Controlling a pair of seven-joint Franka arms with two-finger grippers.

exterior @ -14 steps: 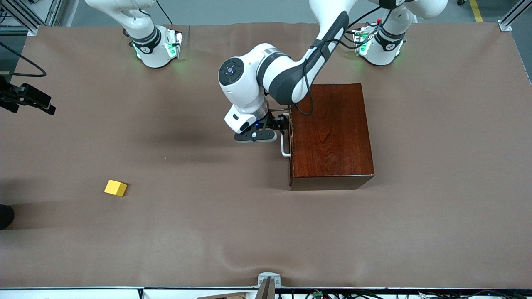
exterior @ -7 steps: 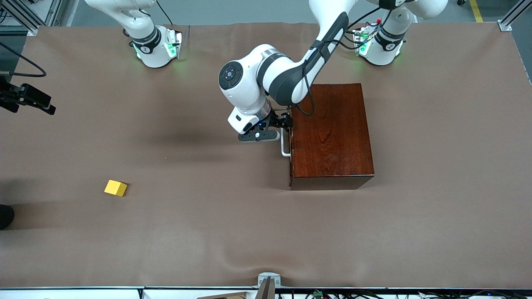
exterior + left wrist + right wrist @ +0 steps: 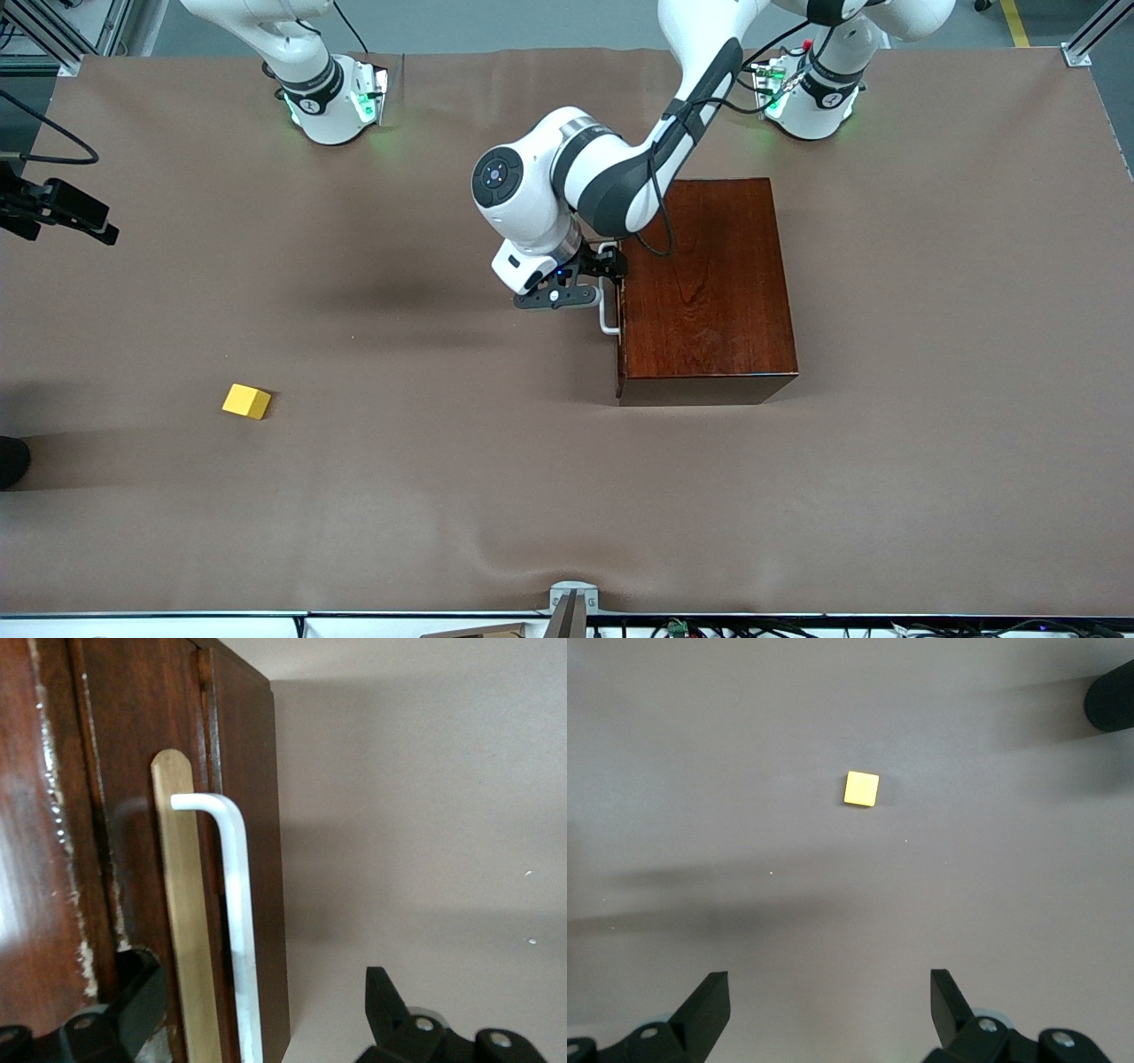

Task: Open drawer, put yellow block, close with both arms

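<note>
The mahogany box [image 3: 709,283] stands in the middle of the table, its drawer [image 3: 53,859] pushed in flush. On the drawer front sits a white bar handle [image 3: 606,312], facing the right arm's end. My left gripper [image 3: 611,269] is at that handle. In the left wrist view it [image 3: 257,1014] is open, and the handle [image 3: 237,921] runs between its two fingers without being pinched. The yellow block [image 3: 246,401] lies on the cloth toward the right arm's end. My right gripper [image 3: 828,1010] hangs open and empty high over the table, the block [image 3: 861,788] below it.
Brown cloth [image 3: 496,496] covers the whole table. My black right gripper with its cable [image 3: 62,211] juts in at the right arm's end. A dark rounded thing [image 3: 11,461] sits at that same edge, nearer the front camera than the block.
The left hand has slid toward the box, bringing its open fingers around the handle. The drawer, the block and the right arm have not moved.
</note>
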